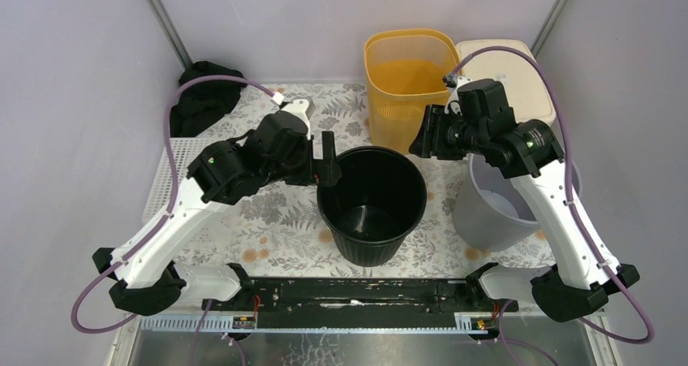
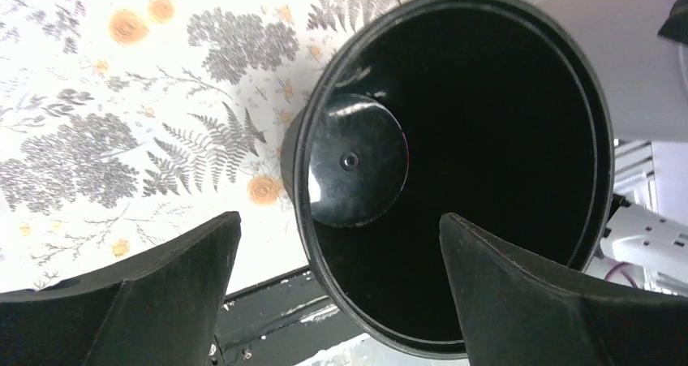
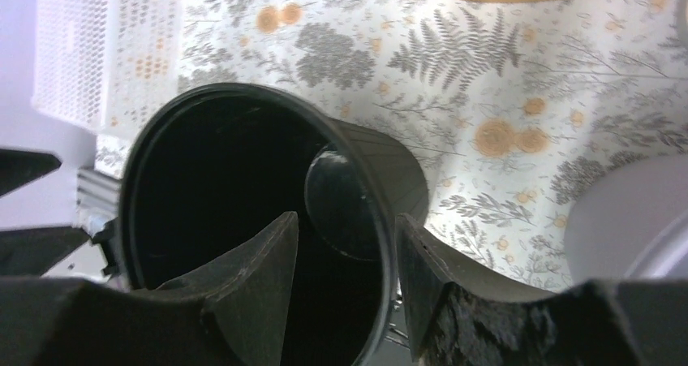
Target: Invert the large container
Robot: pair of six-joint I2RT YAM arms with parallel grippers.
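The large container (image 1: pixel 371 204) is a black round bucket standing upright, mouth up, on the flowered cloth in the middle. In the left wrist view I look down into the container (image 2: pixel 454 163) and see its glossy floor. My left gripper (image 1: pixel 328 159) (image 2: pixel 339 220) is open wide at the left rim, one finger outside and one over the mouth, with neither touching it. My right gripper (image 1: pixel 422 139) (image 3: pixel 346 217) is partly open at the far right rim of the container (image 3: pixel 243 179). It straddles that rim with a gap only on the inner side.
An orange bin (image 1: pixel 408 82) stands behind the container, with a beige lidded box (image 1: pixel 503 66) to its right. A pale grey bucket (image 1: pixel 491 212) sits under the right arm. A black cloth (image 1: pixel 203 98) lies far left, a white perforated tray (image 1: pixel 162 187) at the left edge.
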